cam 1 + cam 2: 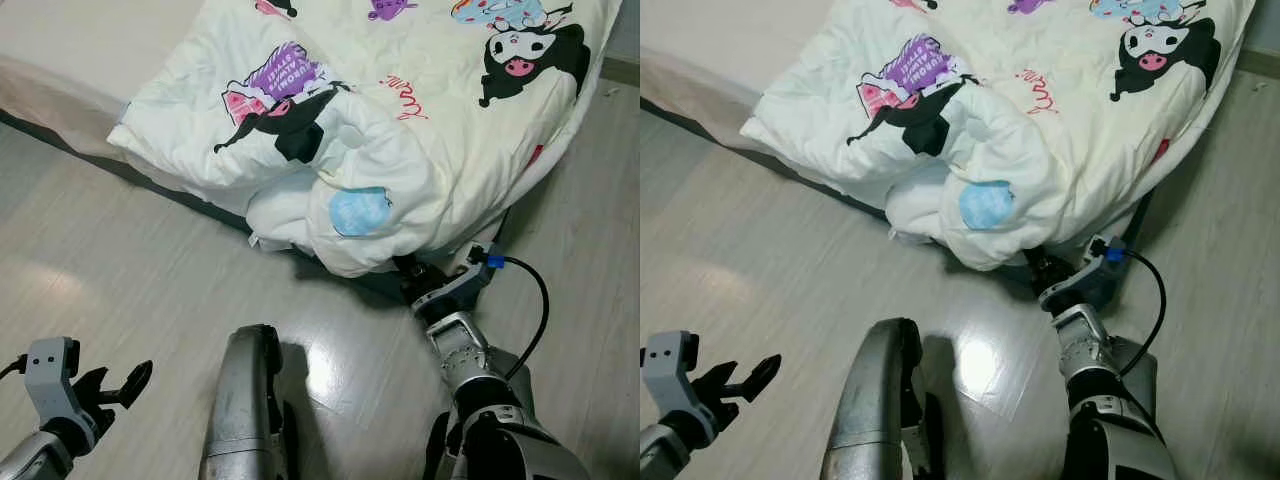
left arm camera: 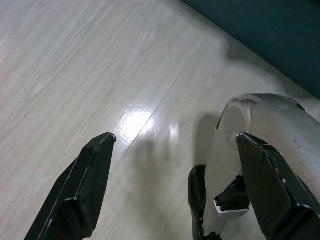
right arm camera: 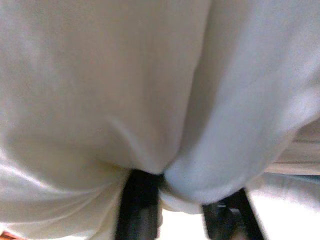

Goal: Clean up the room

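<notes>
Right arm (image 1: 470, 350) reaches forward, silver forearm angled up from lower right, cable looping off the wrist; right gripper (image 3: 185, 200) at its far end, black fingers (image 3: 137, 205) pinched together with white cloth bunched between them. Left arm low at lower left, left gripper (image 1: 118, 384) hanging above the floor, fingers (image 2: 80, 190) spread wide apart and holding nothing. Silver leg (image 1: 242, 405) stands between the two arms.
</notes>
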### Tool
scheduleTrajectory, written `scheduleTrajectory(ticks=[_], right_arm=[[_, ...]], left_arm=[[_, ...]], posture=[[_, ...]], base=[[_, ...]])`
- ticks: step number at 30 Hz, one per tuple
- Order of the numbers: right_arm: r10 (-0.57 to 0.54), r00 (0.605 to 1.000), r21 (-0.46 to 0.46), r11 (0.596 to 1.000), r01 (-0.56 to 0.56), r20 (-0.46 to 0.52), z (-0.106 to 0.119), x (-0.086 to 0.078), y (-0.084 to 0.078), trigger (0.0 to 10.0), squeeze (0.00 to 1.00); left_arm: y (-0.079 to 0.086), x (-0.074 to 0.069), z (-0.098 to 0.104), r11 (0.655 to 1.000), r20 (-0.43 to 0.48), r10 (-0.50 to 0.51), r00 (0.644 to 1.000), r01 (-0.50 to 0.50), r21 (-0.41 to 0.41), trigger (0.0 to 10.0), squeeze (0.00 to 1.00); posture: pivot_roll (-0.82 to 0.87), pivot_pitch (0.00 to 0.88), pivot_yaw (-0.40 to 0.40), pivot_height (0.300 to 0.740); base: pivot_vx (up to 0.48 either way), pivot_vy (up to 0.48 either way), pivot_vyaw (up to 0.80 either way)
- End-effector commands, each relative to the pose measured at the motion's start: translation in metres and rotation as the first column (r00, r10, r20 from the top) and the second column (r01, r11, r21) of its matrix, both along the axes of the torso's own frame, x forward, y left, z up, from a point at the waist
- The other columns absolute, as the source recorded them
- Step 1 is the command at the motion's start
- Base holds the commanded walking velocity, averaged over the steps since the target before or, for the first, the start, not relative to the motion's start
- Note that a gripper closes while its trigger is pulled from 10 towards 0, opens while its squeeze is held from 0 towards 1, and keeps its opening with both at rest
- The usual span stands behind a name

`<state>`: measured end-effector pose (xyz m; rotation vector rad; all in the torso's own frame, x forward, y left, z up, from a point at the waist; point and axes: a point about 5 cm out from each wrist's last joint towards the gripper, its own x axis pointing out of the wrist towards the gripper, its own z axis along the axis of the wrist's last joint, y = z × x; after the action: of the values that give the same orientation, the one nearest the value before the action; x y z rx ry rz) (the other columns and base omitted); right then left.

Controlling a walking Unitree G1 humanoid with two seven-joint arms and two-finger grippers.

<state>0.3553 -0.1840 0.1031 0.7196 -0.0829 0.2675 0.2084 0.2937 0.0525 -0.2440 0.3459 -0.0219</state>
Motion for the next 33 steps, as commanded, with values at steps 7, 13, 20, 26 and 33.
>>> scheduleTrajectory(ticks=[7,13,20,26,33], right_arm=[[-0.193,0.981,-0.066,0.979,0.191,-0.015,-0.002,-0.01,-0.039,0.0,0.0],[-0.316,0.939,-0.218,0.934,0.283,-0.137,-0.016,-0.031,-0.066,0.0,0.0],[-0.403,0.856,-0.347,0.893,0.288,-0.325,-0.044,-0.072,-0.082,0.0,0.0],[-0.551,0.724,-0.444,0.818,0.367,-0.415,-0.052,-0.097,-0.109,0.0,0.0],[-0.594,0.661,-0.509,0.785,0.352,-0.459,-0.051,-0.101,-0.116,0.0,0.0]], left_arm=[[0.003,-0.007,-0.011,0.999,-0.046,0.041,0.998,-0.041,-0.011,10.0,0.0],[-0.002,-0.002,-0.017,0.998,-0.044,0.052,0.998,-0.054,-0.03,10.0,0.0],[-0.012,0.007,-0.027,0.997,-0.049,0.054,0.997,-0.057,-0.059,10.0,0.0],[-0.028,0.02,-0.041,0.993,-0.06,0.058,0.997,-0.064,-0.095,10.0,0.0],[-0.033,0.025,-0.048,0.992,-0.07,0.063,0.996,-0.07,-0.105,10.0,0.0]], posture=[[0.36,0.509,0.132,0.445],[0.3,0.484,0.104,0.445],[0.24,0.449,0.078,0.445],[0.17,0.378,0.049,0.445],[0.15,0.339,0.037,0.445]], base=[[0.0,0.0,0.0],[0.0,0.0,0.0],[0.0,0.0,0.0],[0.0,0.0,0.0],[0.0,0.0,0.0]])
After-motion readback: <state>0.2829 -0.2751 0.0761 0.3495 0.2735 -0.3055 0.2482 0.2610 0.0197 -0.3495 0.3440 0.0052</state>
